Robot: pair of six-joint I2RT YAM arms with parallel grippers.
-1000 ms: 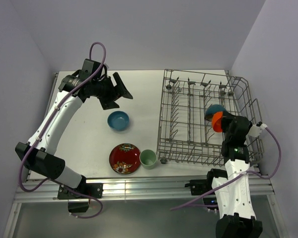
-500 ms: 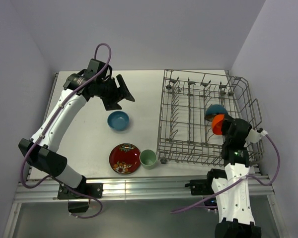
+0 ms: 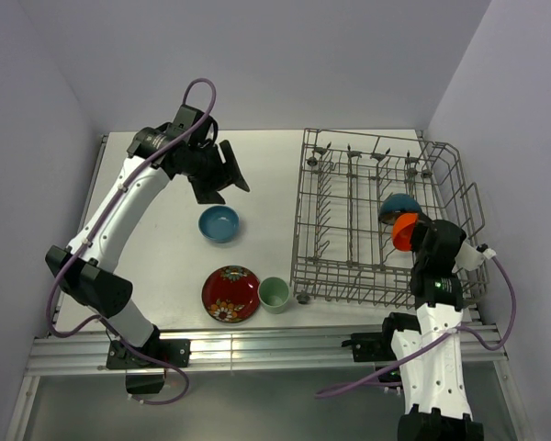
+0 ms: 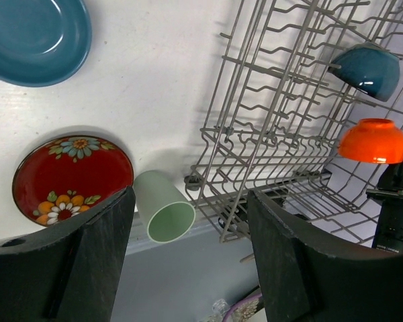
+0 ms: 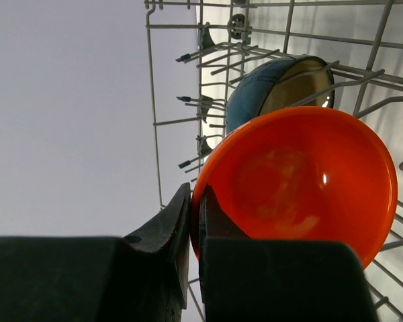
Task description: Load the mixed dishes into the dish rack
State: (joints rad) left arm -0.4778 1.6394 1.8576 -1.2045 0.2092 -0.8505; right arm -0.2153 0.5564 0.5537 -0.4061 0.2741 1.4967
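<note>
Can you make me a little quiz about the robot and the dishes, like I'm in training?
1. True or false: the right hand pinches the rim of the orange bowl.
2. What stands next to the red plate? A. green cup B. fork C. spoon
3. How many bowls are in the dish rack?
Key: 1 true. 2 A. 3 two, the orange bowl and the dark bowl behind it.
</note>
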